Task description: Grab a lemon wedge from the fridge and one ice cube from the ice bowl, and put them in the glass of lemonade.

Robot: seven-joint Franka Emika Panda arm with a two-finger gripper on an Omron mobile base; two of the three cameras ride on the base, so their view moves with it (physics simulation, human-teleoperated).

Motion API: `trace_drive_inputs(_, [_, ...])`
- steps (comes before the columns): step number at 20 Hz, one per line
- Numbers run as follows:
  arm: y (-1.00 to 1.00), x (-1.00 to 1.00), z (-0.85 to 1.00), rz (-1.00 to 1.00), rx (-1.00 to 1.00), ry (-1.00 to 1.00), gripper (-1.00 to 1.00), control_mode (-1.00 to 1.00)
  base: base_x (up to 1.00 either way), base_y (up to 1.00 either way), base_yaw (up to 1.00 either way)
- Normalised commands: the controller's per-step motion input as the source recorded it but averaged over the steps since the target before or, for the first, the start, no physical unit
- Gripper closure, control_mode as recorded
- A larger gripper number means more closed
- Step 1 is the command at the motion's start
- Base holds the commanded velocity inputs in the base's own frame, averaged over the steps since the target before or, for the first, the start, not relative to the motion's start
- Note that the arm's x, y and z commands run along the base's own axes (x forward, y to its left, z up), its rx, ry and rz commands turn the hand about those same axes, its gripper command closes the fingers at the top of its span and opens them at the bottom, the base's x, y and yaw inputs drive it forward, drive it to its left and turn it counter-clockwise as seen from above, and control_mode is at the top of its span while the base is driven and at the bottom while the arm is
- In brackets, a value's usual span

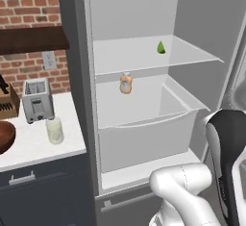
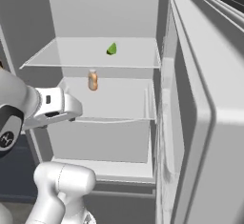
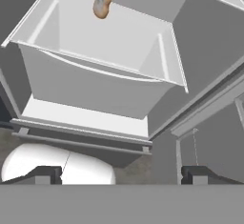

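Observation:
The fridge [image 1: 79, 85] stands open, its door [image 2: 200, 118] swung out to the right. On its upper shelf lies the small yellow-green lemon wedge [image 1: 161, 47] [image 2: 112, 49]. My gripper [image 3: 121, 177] is open and empty. It hangs high in front of the fridge, above the pale drawer [image 3: 95, 85] and around the upper shelf's height. On the white counter to the left stands the glass of lemonade [image 1: 55, 130]. The dark wooden ice bowl [image 1: 5, 136] is cut off by the left edge. The ice cube is out of view.
A small orange-tan bottle [image 1: 126, 83] [image 2: 93, 80] [image 3: 102, 0] stands on the shelf above the drawer. A toaster [image 1: 36, 100] and a knife block [image 1: 6, 102] sit at the back of the counter [image 1: 33, 148].

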Motion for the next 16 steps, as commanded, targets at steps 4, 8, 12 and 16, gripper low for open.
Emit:
trace_drive_inputs(4, [0.00,0.00,0.00,0.00,0.00,0.00,-1.00,1.00,0.24,0.00,-0.02])
trace_drive_inputs(8, [0.00,0.12,0.00,0.00,0.00,0.00,-1.00,-1.00,0.05,0.00,0.00])
trace_drive_inputs(12, [0.00,0.21,0.00,0.00,0.00,0.00,-1.00,-1.00,0.00,0.00,0.00])
trace_drive_inputs(16, [0.00,0.04,0.27,-0.01,0.09,-0.15,-1.00,-1.00,0.00,0.00,0.00])
